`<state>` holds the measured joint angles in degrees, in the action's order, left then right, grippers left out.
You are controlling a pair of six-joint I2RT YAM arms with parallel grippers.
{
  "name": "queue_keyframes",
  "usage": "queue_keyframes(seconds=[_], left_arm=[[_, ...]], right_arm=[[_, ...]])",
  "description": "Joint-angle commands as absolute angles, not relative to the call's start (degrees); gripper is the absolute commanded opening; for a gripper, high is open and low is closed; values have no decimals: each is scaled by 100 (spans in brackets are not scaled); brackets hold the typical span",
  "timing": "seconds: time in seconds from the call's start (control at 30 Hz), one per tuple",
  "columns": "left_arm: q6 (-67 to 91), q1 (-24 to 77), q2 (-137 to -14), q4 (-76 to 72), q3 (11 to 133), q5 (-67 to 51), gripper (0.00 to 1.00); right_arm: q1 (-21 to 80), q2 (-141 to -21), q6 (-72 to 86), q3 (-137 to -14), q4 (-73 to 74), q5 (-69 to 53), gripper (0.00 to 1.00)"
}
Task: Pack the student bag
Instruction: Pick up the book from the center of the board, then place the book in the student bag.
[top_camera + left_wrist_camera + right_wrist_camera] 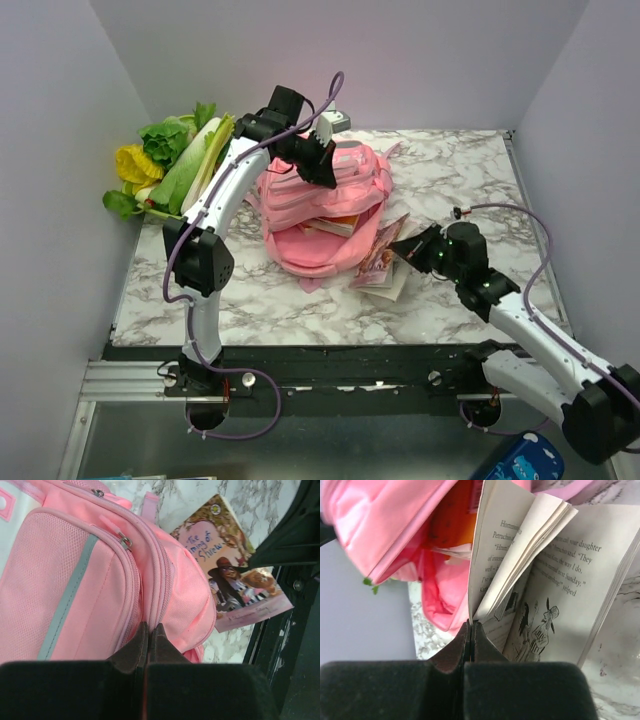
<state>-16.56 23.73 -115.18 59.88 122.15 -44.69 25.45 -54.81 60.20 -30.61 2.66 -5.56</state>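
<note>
The student bag [320, 215], a big soft pink backpack with a grey strip [65, 605], lies mid-table with its mouth gaping toward the front. My left gripper [325, 165] is shut on the bag's upper flap along a zip seam [150, 627] and holds it up. An illustrated book [383, 262] stands fanned open just right of the mouth, its pink cover [235, 575] facing up in the left wrist view. My right gripper [405, 250] is shut on one leaf of the book [555, 580] at the jaw tips [471, 625]. Orange books [452, 525] show inside the bag.
A heap of leafy green and yellow vegetables [170, 165] fills the back left corner. A small white object [335, 122] on my left wrist sits above the bag. Walls close in the left, back and right. A blue item [520, 460] lies below the table's front right.
</note>
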Motion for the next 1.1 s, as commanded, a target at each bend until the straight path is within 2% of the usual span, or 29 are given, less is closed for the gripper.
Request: queue_keyframes(seconds=[0.0, 0.23, 0.37, 0.57, 0.73, 0.9, 1.07], left_arm=[[-1284, 2408, -11479, 5950, 12822, -4711, 0], [-704, 2408, -11145, 5231, 12569, -4544, 0], [-458, 2417, -10987, 4870, 12480, -4570, 0], [-316, 2461, -10872, 4851, 12524, -4702, 0], [-238, 2479, -10811, 4869, 12524, -4842, 0], [-114, 2531, -10793, 4939, 12489, -5036, 0], [-70, 2689, -10749, 4896, 12261, -5089, 0]], right_arm=[[2549, -4756, 6135, -3128, 921, -615, 1], [2549, -4552, 6284, -3937, 1064, -887, 1], [2549, -5026, 6459, -4227, 941, -914, 1], [2540, -5993, 6987, -4148, 9, -844, 1], [2540, -6661, 7233, -4113, -1009, -282, 1], [2689, -7713, 7550, -4473, -1396, 588, 1], [3321, -8726, 6937, -5957, -932, 1448, 1]])
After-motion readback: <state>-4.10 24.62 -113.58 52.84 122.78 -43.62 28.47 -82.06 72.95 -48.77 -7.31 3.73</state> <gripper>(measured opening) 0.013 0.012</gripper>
